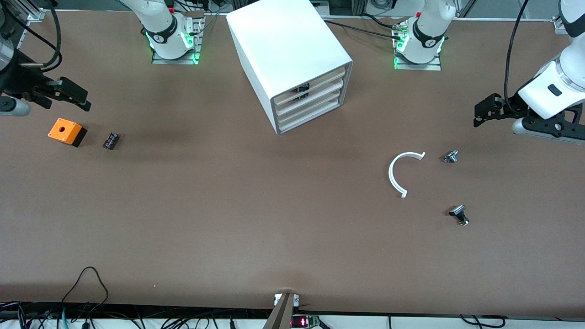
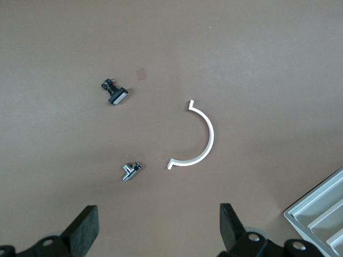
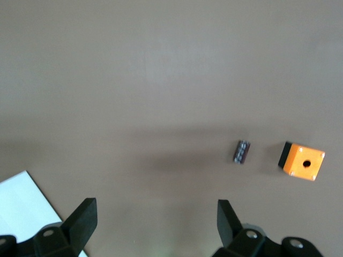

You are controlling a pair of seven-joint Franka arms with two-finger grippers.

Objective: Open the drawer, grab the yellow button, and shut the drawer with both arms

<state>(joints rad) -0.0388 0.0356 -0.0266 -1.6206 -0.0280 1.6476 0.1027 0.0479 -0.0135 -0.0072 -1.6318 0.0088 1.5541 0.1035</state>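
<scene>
Cabinet (image 1: 292, 59) stands on the brown table (image 1: 228, 205), its four cream drawers shut; the drawer (image 1: 315, 83) is topmost, with something dark showing at its front. Both grippers hang above the table's ends: left gripper (image 1: 480, 112), right gripper (image 1: 75, 98).

Left wrist view: jaws spread wide over white arc (image 2: 199, 140) and two small metal parts.

Right wrist view: jaws wide, empty; orange cube (image 3: 303, 161) beside a small black part (image 3: 241, 152).

button (image 1: 301, 91) in plain view on the table
</scene>
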